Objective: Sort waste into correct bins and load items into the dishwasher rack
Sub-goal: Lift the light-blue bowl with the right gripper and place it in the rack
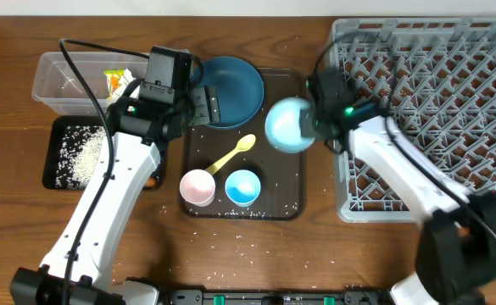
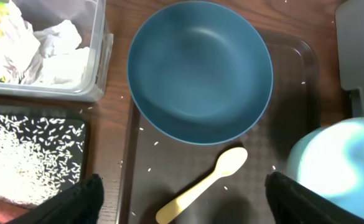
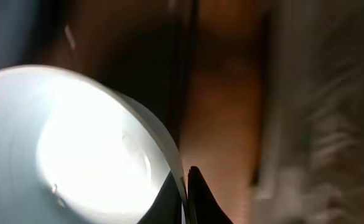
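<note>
- We are pinching the rim of the pale blue-white bowl with the right gripper, one finger inside the wall and one outside, jaws closed on it.
- We are holding that bowl over the right edge of the dark brown serving tray, just beside the left wall of the grey dishwasher rack. It is showing blurred in the left wrist view.
- We are keeping the left gripper spread wide with nothing between its fingers, hovering above the serving tray.
- Below it, the yellow spoon is lying diagonally on the tray, with the large dark blue dish sitting upright just beyond it.
- The small pink cup and small blue cup are standing side by side at the tray's near end.
- To the left, the clear tub is holding crumpled white tissues, and the black tray is holding white rice grains.
</note>
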`<state>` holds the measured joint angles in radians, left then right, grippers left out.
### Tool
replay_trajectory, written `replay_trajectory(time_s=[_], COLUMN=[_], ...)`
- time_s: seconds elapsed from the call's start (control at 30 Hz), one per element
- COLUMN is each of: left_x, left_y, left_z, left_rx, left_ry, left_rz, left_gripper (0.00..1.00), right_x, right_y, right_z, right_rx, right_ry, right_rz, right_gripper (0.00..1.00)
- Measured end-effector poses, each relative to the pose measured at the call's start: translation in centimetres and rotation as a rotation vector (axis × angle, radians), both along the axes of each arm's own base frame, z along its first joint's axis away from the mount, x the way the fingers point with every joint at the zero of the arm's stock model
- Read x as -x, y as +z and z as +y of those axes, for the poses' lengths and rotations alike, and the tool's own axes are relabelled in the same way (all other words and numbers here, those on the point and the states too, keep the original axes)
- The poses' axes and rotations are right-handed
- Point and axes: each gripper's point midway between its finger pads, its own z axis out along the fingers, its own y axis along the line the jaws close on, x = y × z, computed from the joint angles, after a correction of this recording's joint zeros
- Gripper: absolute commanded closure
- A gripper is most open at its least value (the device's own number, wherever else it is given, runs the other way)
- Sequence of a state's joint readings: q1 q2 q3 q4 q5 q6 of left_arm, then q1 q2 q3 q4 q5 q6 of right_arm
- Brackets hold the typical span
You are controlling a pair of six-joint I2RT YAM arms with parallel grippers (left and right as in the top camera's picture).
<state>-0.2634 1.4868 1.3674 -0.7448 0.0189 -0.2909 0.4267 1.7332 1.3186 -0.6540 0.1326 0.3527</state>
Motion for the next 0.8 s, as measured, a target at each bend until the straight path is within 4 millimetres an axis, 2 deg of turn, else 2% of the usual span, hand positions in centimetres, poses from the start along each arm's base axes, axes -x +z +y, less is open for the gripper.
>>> replay_trajectory(time_s=[0.1,0.17,0.2,0.3,0.4,0.53,0.67,0.8], left_x=[0.0,0.0,0.0,0.0,0.0,0.0,0.0,0.0], left_y=[0.0,0.0,0.0,0.0,0.0,-0.1,-0.1,-0.1], left_z=[0.0,0.0,0.0,0.0,0.0,0.0,0.0,0.0], left_rx=[0.001,0.001,0.001,0.001,0.0,0.0,0.0,0.0], left_ry=[0.001,0.001,0.001,0.001,0.001,0.001,0.001,0.001], left_rz=[0.0,0.0,0.0,0.0,0.0,0.001,0.002,0.002], left_gripper=[0.1,0.09,0.08,0.05,0.05,0.04,0.04,0.04], right_x=[-2.4,-3.6,-3.7,-5.1,-7.2,-10.5,-13.1,-15.2], right_y=[7.2,12.7,13.5,16.6,18.0,18.4,16.9,13.7], right_z=[-1.3,-3.6,-4.1,-7.1,-9.9,-12.8,-15.4,-16.8], right_rx=[0.038,0.096,0.108,0.216,0.333,0.473,0.646,0.824], right_ry=[-0.053,-0.152,-0.171,-0.295,-0.396,-0.463,-0.46,-0.393], right_rz=[-0.212,-0.392,-0.416,-0.557,-0.659,-0.755,-0.76,-0.701], right_gripper=[0.99,0.99,0.99,0.99,0.99,0.99,0.99,0.99])
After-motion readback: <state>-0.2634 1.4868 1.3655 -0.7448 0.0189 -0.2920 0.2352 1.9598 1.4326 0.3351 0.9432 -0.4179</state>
